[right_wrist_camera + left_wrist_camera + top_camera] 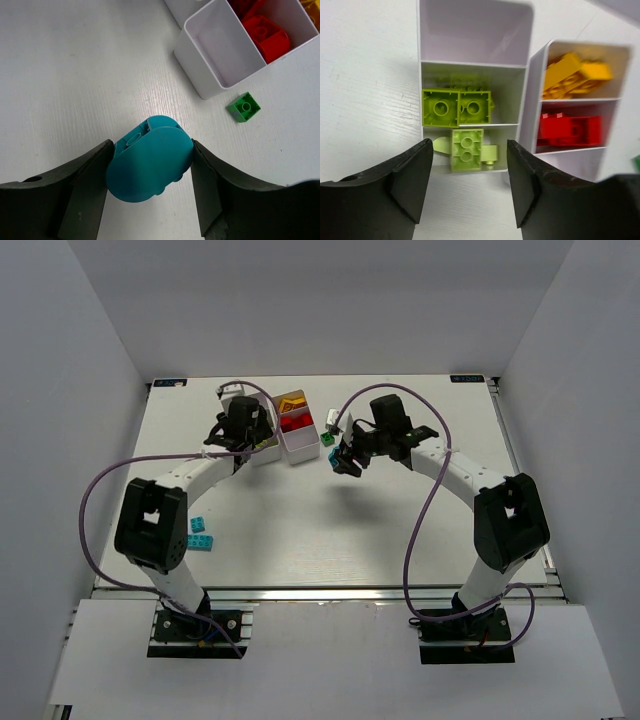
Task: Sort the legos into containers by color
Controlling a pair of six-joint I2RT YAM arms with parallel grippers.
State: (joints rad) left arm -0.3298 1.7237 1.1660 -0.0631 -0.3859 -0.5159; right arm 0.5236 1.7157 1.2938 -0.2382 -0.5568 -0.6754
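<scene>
My left gripper (470,146) hangs open over the near end of the left container (470,64), with nothing between its fingers. Lime green legos (455,106) fill its middle compartment, and several more lime legos lie in its near one. The second container (532,100) beside it holds yellow-orange legos (572,75) and red legos (570,131). My right gripper (152,150) is shut on a rounded cyan lego (150,157), held above the table just right of the containers (296,430). A dark green lego (244,107) lies on the table by that container's near corner.
Two cyan legos (200,532) lie on the table beside the left arm's base link. The near compartment (220,50) of the right-hand container has nothing in it. White walls close in the table at the back and on both sides.
</scene>
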